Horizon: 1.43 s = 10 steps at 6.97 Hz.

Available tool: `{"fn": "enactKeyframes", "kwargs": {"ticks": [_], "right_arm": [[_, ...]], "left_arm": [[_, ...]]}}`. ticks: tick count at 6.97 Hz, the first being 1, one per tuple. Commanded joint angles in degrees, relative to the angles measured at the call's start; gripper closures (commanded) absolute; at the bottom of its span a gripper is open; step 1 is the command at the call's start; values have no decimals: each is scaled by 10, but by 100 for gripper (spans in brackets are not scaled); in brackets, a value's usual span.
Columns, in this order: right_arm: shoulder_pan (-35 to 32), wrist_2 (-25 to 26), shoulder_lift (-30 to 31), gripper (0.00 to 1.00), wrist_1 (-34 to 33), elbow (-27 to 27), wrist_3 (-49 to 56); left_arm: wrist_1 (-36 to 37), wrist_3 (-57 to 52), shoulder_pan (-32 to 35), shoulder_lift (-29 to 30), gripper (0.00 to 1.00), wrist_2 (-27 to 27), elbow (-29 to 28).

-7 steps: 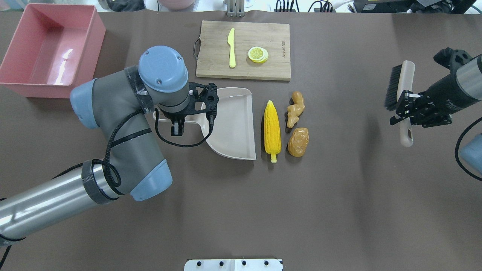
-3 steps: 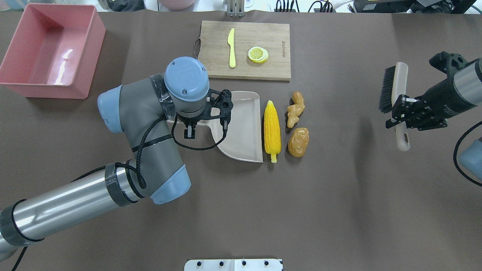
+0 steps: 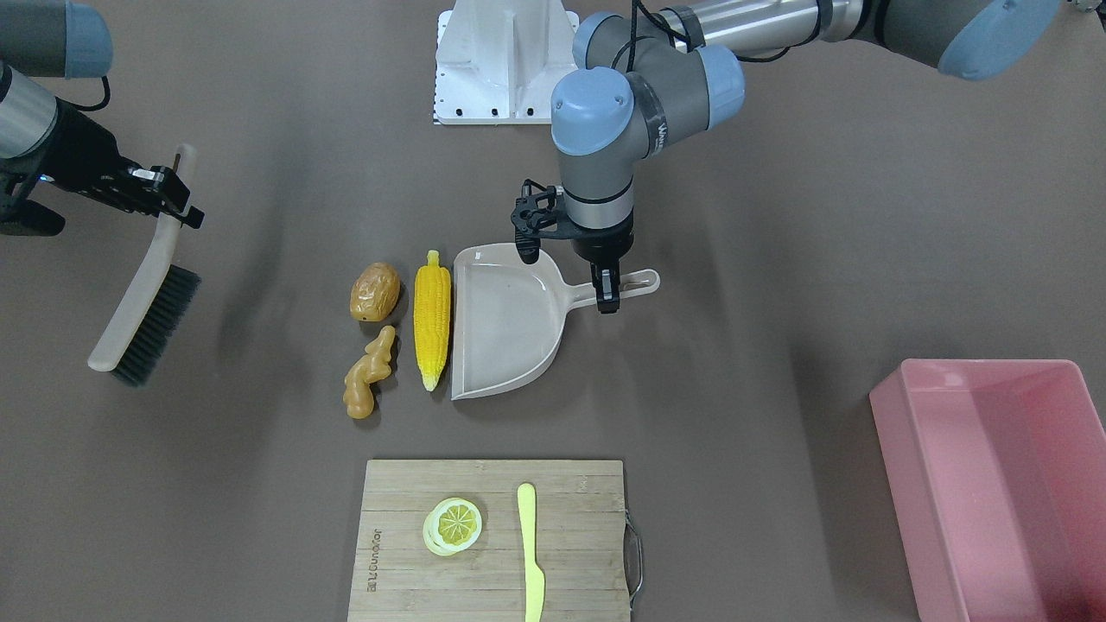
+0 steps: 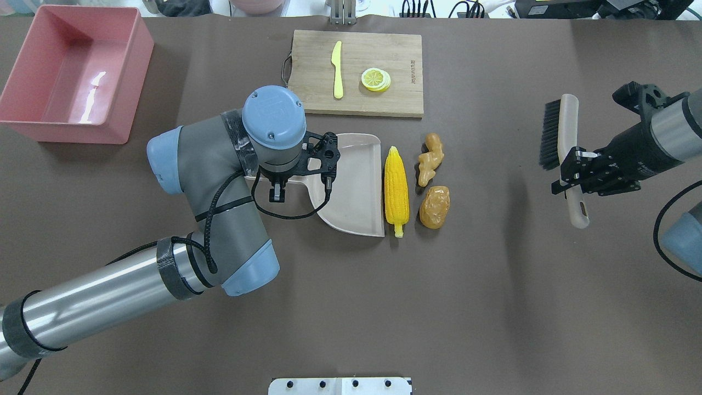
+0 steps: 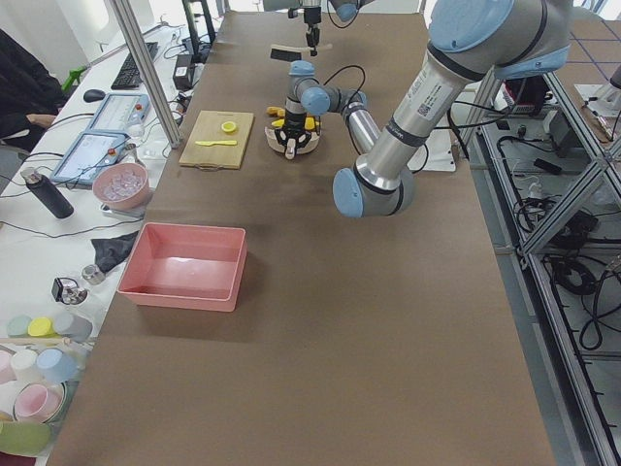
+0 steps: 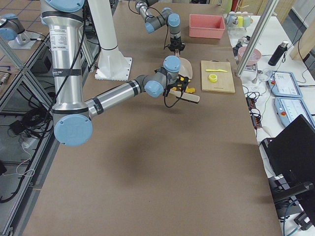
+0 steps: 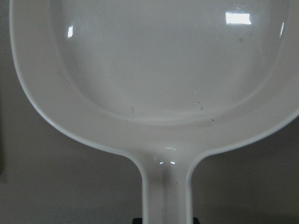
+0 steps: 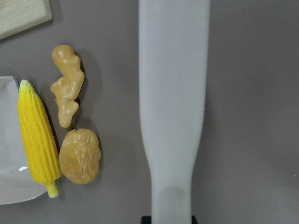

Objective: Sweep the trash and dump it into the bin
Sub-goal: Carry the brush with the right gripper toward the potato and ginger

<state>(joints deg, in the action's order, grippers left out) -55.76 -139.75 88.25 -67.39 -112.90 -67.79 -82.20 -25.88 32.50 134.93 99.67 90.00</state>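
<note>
Table (image 4: 493, 302) — corn (image 4: 396, 189) well apart fr. R fingers (image 4: 570, 164)

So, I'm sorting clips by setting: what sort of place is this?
Likely a robotics lab: aluminium framing, loose cables and tablets flank the table.

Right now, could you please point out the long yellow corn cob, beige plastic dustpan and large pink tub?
Long yellow corn cob (image 4: 396, 189), overhead view, mid-cob.
Beige plastic dustpan (image 4: 354, 181), overhead view, pan floor.
Large pink tub (image 4: 134, 71), overhead view, right wall.
</note>
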Motion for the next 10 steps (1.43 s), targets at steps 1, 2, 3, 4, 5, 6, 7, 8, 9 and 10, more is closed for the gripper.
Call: {"fn": "enactKeyframes", "kwargs": {"ticks": [1,2,3,4,5,6,7,8,9,10], "right_arm": [[39,6,9,100,23,-13,12],[48,9,10,100,24,-13,40],[52,6,23,100,24,-13,56],[73,6,35,100,21,-12,50],[106,19,33,100,5,-9,50],[122,42,22,100,-42,-10,53],[129,47,-13,100,-106,-13,59],[137,85,-58,100,-181,-14,72],[140,111,-106,100,-280,-13,129],[145,123,-140,100,-362,-13,183]], "left_arm": [[0,-2,0,0,100,0,1],[0,-2,0,0,100,1,3],[1,-2,0,0,100,1,4],[1,-2,0,0,100,2,5],[1,-2,1,-2,100,2,7],[1,-1,1,-5,100,3,13],[0,-1,0,-5,100,3,14],[1,0,0,-5,100,3,15],[2,-1,0,-7,100,3,18],[1,0,0,-9,100,4,19]]}}
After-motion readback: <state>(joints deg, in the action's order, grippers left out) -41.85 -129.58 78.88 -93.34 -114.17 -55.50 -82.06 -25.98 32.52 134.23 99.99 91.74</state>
